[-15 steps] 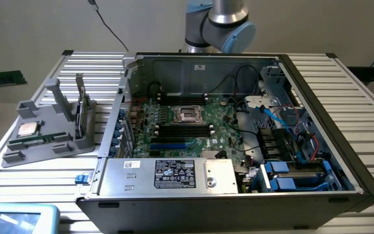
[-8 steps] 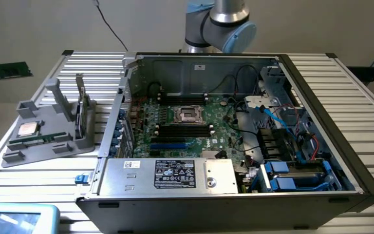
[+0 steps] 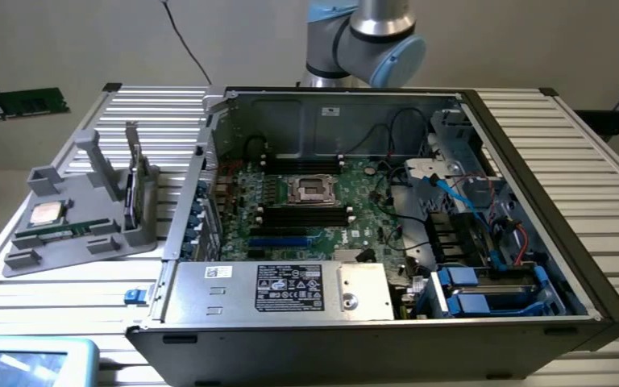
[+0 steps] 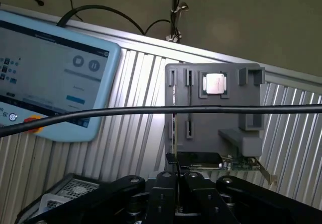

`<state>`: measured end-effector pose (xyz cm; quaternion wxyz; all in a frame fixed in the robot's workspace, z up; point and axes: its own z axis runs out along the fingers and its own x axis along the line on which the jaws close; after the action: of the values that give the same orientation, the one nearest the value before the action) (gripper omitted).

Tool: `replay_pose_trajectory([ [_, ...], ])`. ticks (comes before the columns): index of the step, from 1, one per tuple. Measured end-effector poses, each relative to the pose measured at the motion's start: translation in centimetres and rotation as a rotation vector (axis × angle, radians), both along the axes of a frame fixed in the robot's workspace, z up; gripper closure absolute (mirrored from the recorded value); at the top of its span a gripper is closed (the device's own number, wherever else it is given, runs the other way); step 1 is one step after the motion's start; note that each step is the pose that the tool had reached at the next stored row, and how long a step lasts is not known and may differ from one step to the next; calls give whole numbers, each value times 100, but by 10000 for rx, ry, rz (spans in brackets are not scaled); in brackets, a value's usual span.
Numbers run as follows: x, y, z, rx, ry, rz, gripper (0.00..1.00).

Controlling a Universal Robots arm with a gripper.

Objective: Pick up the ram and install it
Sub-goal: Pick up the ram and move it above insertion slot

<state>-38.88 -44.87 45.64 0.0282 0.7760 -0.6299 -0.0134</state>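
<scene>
The ram (image 3: 60,233) is a thin green stick resting on edge in a slot of the grey fixture (image 3: 84,242), on the table at the exterior view's left. In the wrist view the ram (image 4: 174,116) is a narrow edge-on strip along the fixture (image 4: 236,118), beside the square silver processor (image 4: 215,84). My gripper (image 4: 176,177) hangs high above the fixture, well clear of the ram, shut with another ram stick between its jaws. The black memory slots (image 3: 306,213) lie on the motherboard inside the open computer case (image 3: 525,161).
A green expansion card (image 3: 132,181) stands upright in the fixture, also seen as the card (image 4: 224,162) close to my gripper. A teach pendant (image 4: 45,78) lies on the slatted table. A black cable (image 4: 161,110) crosses the wrist view. The arm (image 3: 369,40) rises behind the case.
</scene>
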Motion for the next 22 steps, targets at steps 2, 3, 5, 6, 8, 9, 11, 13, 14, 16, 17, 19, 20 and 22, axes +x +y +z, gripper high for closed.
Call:
replay_pose_trajectory([
  [2, 57, 0, 48, 24, 1, 0, 89],
  [3, 82, 0, 72, 32, 1, 1, 89],
  [5, 133, 0, 116, 48, 0, 0, 89],
  [6, 161, 0, 134, 60, -1, 0, 89],
  [8, 231, 0, 173, 102, 0, 0, 89],
  [9, 275, 0, 191, 135, 0, 0, 89],
  [11, 367, 0, 224, 223, 1, 1, 89],
  [13, 458, 0, 254, 327, 0, 1, 89],
  [14, 503, 0, 269, 377, 1, 2, 89],
  [16, 593, 0, 299, 470, 0, 5, 89],
  [17, 638, 0, 312, 514, 0, 5, 89],
  [19, 729, 0, 336, 589, 1, 5, 89],
  [20, 775, 0, 343, 618, 1, 5, 89],
  [22, 850, 0, 349, 664, 1, 6, 89],
])
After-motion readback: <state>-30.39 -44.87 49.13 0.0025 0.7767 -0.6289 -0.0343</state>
